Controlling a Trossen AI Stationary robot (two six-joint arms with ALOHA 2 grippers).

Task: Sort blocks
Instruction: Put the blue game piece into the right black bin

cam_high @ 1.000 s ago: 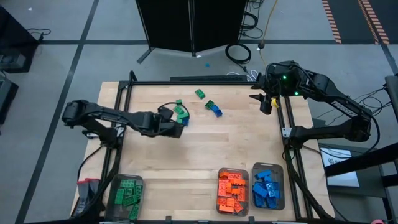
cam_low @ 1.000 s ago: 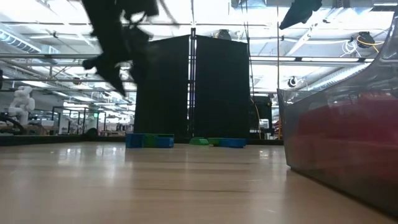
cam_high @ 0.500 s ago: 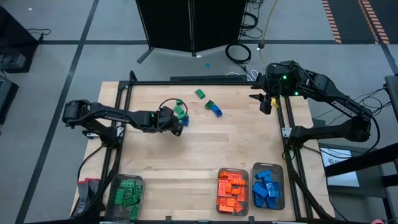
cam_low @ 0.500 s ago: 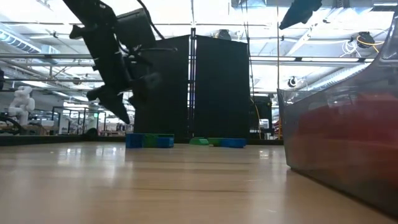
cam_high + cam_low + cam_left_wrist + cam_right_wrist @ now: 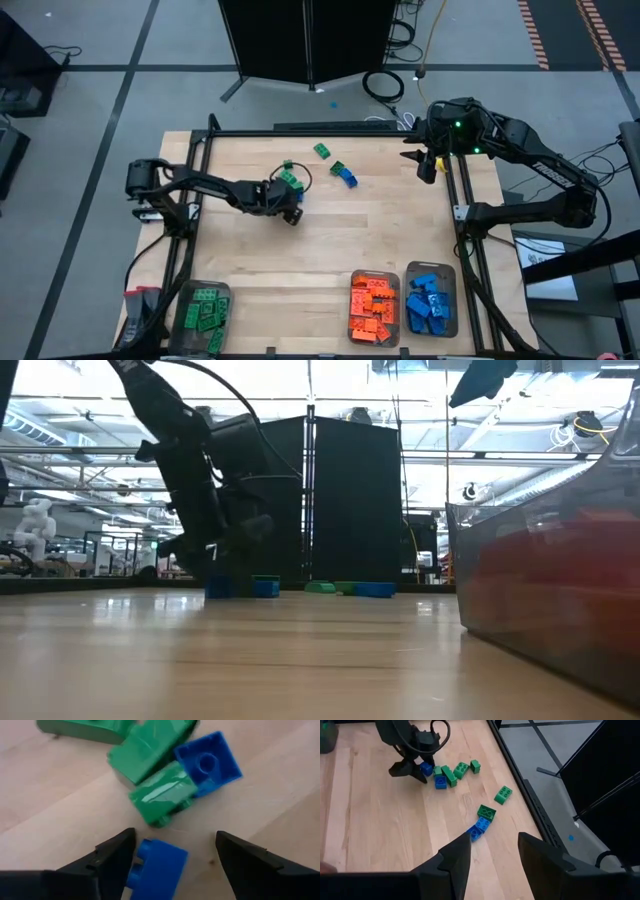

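Blocks: a blue brick (image 5: pixel 159 866) lies on the table (image 5: pixel 330 240) between the parted fingers of the left gripper (image 5: pixel 172 857), ungripped. Green bricks (image 5: pixel 155 770) and a second blue brick (image 5: pixel 207 762) sit just beyond, near table centre toward 11 o'clock. Right gripper (image 5: pixel 492 857) hangs open at 2 o'clock. Filled trays (image 5: pixel 432 300) at 5 and 7 o'clock.

Left gripper (image 5: pixel 292 213) lowered from above table to the wood beside block cluster (image 5: pixel 289 181); fingers now spread around a blue block (image 5: pixel 156 868).
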